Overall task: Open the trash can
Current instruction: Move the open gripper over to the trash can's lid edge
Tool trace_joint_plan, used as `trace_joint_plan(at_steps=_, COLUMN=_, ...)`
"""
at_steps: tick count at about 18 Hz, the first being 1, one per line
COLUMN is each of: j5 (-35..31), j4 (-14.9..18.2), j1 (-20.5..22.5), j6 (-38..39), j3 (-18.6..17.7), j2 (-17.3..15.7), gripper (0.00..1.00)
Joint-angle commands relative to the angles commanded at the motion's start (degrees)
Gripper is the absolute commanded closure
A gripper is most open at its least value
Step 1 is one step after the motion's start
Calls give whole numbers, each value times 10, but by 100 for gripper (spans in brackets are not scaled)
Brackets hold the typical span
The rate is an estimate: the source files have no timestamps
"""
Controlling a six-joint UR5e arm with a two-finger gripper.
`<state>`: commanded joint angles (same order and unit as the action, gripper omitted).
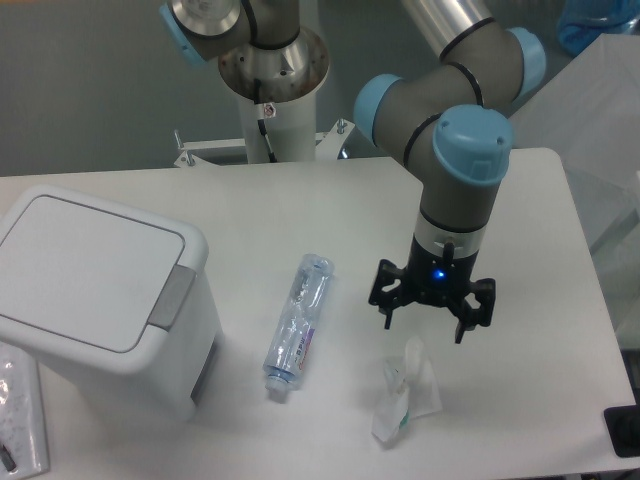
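Observation:
The trash can (100,300) is a large white boxy bin at the left of the table. Its flat lid is down, and a grey push-button strip (172,297) runs along the rim on its right side. My gripper (428,318) hangs over the table well to the right of the can, beyond the bottle, fingers pointing down and spread apart. It is open with nothing between the fingers. A blue light glows on its body.
A clear plastic bottle (298,324) lies on the table between the can and the gripper. Crumpled clear plastic wrap (405,393) sits just below the gripper. A flat packet (20,420) lies at the bottom left corner. A dark object (624,431) sits at the right edge.

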<state>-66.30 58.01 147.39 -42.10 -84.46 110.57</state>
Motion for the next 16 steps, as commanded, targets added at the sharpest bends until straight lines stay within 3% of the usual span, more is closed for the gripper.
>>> trace_joint_plan(at_steps=5, j5=114, j4=-3, j1=-14, j6=110, j3=4, j2=-36, gripper=0)
trace_joint_plan(at_steps=9, j5=127, j4=-8, j1=-47, j6=194, j3=8, j2=-43, gripper=0)
trace_joint_plan(at_steps=13, j5=129, j4=-16, j1=-90, j6=211, j3=13, j2=-44, gripper=0)
trace_joint_plan(at_steps=16, j5=126, j4=-17, j1=-98, j6=245, j3=14, j2=-54, gripper=0)
